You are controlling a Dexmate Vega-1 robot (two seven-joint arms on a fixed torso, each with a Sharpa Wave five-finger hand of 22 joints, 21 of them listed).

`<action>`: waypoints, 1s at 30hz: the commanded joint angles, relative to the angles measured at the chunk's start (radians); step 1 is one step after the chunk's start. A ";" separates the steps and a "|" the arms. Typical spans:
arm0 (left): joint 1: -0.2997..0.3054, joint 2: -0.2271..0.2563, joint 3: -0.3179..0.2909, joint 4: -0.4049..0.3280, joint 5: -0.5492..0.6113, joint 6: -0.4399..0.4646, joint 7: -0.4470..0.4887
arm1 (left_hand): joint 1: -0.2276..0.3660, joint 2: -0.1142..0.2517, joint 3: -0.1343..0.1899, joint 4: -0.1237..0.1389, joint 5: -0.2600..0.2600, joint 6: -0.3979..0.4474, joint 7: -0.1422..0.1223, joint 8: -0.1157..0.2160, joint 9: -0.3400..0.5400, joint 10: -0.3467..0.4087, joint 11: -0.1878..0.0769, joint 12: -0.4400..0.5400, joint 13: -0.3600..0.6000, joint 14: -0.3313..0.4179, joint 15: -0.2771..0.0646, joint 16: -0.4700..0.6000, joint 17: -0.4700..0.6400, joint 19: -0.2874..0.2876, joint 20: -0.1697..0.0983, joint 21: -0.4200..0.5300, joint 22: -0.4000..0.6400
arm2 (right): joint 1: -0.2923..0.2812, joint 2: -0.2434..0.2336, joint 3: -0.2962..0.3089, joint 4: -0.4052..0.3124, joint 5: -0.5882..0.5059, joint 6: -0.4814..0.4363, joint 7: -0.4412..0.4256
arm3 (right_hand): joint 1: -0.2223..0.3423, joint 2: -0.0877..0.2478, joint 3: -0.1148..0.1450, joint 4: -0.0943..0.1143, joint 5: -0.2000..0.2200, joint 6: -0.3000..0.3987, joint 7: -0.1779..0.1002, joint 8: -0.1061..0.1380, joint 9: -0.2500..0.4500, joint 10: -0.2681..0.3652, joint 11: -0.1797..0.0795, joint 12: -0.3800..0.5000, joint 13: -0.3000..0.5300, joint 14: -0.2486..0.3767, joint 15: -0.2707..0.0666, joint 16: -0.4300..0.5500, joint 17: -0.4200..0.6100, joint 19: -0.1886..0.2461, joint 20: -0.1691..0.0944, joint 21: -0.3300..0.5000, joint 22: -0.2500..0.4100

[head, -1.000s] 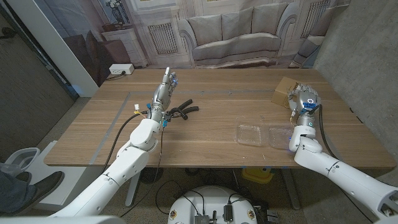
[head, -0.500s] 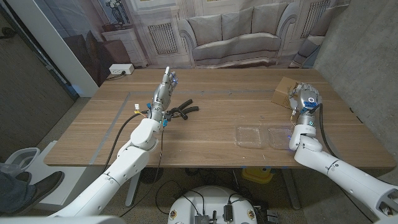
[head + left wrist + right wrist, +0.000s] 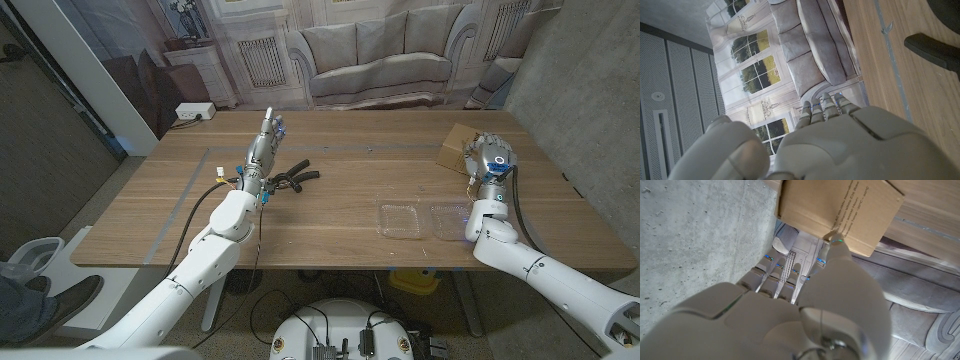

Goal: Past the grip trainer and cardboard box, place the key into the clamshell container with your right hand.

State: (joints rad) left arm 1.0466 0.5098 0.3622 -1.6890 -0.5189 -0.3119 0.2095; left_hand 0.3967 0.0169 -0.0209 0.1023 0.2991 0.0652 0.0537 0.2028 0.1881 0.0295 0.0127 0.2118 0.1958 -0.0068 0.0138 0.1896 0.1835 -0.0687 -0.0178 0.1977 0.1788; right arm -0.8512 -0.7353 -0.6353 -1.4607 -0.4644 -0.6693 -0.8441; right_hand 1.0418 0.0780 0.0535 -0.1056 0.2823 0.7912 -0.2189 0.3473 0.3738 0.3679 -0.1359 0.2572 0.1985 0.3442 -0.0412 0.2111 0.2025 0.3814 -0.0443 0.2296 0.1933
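Right hand (image 3: 490,156) slightly nearer brown cardboard box (image 3: 457,147), fingers curled, grip unclear.

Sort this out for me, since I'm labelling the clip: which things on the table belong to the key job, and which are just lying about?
Job: clamshell container, open; cardboard box; grip trainer; right hand beside the box. I cannot make out the key.

Lying about: white power strip at the table's far corner; left hand, fingers up, holding nothing.

- A printed backdrop (image 3: 330,50) behind the wooden table (image 3: 340,215) showed a grey sofa (image 3: 375,60), panelled walls and a white radiator (image 3: 262,58).
- A rough concrete wall (image 3: 590,90) stood at the right.
- A dark panel (image 3: 50,140) stood at the left.
- A white power strip (image 3: 194,112) sat near the table's far left corner.
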 commanded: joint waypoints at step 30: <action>-0.009 -0.004 0.001 0.028 -0.022 -0.002 -0.020 | 0.007 0.008 -0.012 0.002 0.001 0.010 0.002 0.001 0.003 0.013 0.003 -0.002 0.001 0.007 0.001 0.003 0.004 0.001 0.009 0.003 0.002 | 0.021 0.002 -0.026 0.015 -0.010 -0.030 0.049 | 0.009 0.007 -0.003 -0.005 0.011 -0.013 -0.004 0.002 0.014 0.001 0.007 -0.006 0.006 0.011 -0.066 -0.004 0.007 0.008 -0.040 0.003 0.002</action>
State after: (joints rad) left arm 1.0469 0.5106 0.3572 -1.6722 -0.5358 -0.3179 0.1975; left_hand 0.4008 0.0210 -0.0278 0.1037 0.2991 0.0652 0.0538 0.2028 0.1881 0.0372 0.0125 0.2118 0.1958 -0.0068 0.0137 0.1896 0.1835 -0.0687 -0.0178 0.1977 0.1788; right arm -0.8236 -0.7342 -0.6631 -1.4523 -0.4862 -0.6989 -0.7959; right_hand 1.0517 0.0757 0.0499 -0.1092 0.2901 0.7715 -0.2197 0.3426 0.3830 0.3678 -0.1359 0.2491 0.2024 0.3442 -0.0412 0.2068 0.2071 0.3813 -0.0443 0.2295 0.1931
